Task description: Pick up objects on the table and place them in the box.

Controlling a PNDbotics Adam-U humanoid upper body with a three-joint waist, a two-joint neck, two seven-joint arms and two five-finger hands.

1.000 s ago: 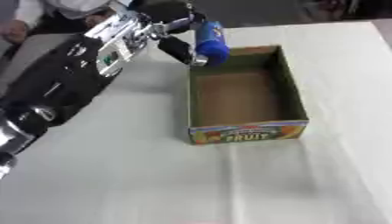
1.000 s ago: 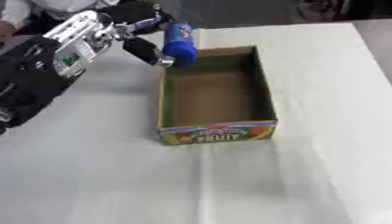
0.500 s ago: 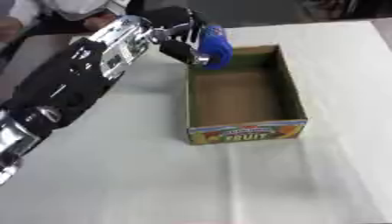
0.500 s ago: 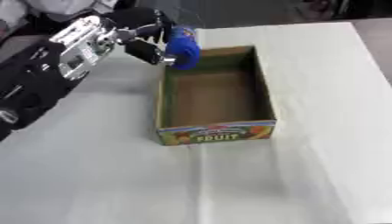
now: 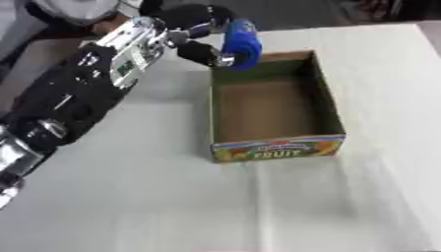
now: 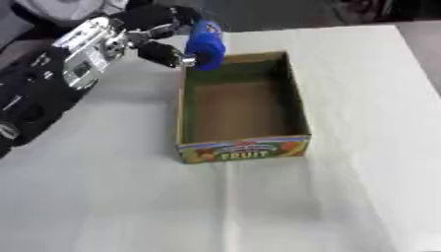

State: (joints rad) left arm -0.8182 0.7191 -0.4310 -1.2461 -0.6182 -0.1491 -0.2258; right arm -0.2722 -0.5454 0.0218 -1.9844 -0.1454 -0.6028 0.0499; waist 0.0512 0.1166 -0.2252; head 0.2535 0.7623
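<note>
A white table [image 5: 129,197] is seen from above. At the centre stands an open cardboard box [image 5: 274,147], its inside bare brown, with a colourful front panel on which "FRUIT" is printed. From the left edge of the frame a black and silver arm is stretched diagonally toward the upper middle. The left hand [image 5: 191,33] is curled around a blue object [image 5: 242,43], which is pinched between fingers and thumb. The blue object is held in the air at the upper left corner of the box, over its far rim. The right hand is not shown in either view.
</note>
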